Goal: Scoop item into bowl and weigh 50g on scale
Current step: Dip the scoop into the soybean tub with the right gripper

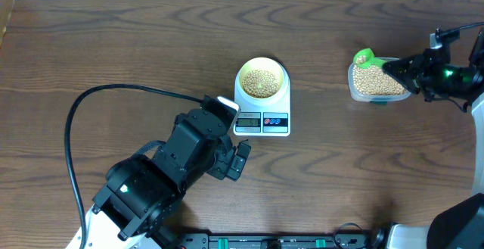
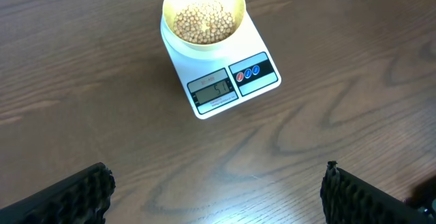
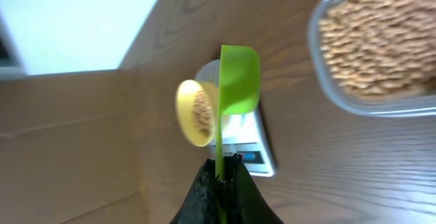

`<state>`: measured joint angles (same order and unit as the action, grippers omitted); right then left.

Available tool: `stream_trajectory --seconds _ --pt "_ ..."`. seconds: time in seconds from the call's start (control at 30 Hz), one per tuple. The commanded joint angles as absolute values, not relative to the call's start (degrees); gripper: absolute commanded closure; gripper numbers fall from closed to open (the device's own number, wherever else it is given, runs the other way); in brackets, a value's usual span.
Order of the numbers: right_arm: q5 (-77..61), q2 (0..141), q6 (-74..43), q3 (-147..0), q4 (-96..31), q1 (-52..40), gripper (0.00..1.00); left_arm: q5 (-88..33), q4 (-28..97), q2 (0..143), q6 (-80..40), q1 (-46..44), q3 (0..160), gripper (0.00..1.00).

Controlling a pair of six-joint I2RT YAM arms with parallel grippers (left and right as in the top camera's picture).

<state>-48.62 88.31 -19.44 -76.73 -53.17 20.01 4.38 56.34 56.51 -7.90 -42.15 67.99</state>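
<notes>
The pale-yellow bowl (image 1: 262,78) sits on the white scale (image 1: 262,120) at the table's middle, holding tan beans (image 1: 262,82). In the left wrist view the bowl (image 2: 204,18) is on the scale (image 2: 235,81), whose display is lit. My left gripper (image 2: 218,193) is open and empty, well above the table just in front of the scale. My right gripper (image 3: 223,166) is shut on the handle of a green scoop (image 3: 238,77), held level beside the clear tub (image 1: 376,81) of beans at the right. The scoop (image 1: 364,56) is at the tub's left rim.
The clear plastic tub (image 3: 368,43) of beans fills the upper right of the right wrist view. A black cable (image 1: 76,120) loops over the table at the left. The table's far edge runs along the top.
</notes>
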Motion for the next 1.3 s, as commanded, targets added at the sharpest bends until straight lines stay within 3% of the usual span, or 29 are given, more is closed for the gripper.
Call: stream_trajectory --seconds 0.0,0.5,0.8,1.27 --pt "-41.7 87.2 -16.0 -76.5 -53.7 20.5 0.99 4.1 56.4 56.5 -8.2 -42.2 69.1 0.01" --pt "-16.9 87.2 -16.0 -76.5 -54.4 17.1 0.99 4.1 56.4 56.5 -8.2 -42.2 69.1 0.01" --pt "-8.8 87.2 -16.0 -76.7 -50.7 8.1 0.99 4.1 56.4 56.5 -8.2 -42.2 69.1 0.01" --pt "19.0 87.2 -16.0 -76.7 -54.4 -6.1 0.99 4.1 56.4 56.5 -8.2 -42.2 69.1 0.01"
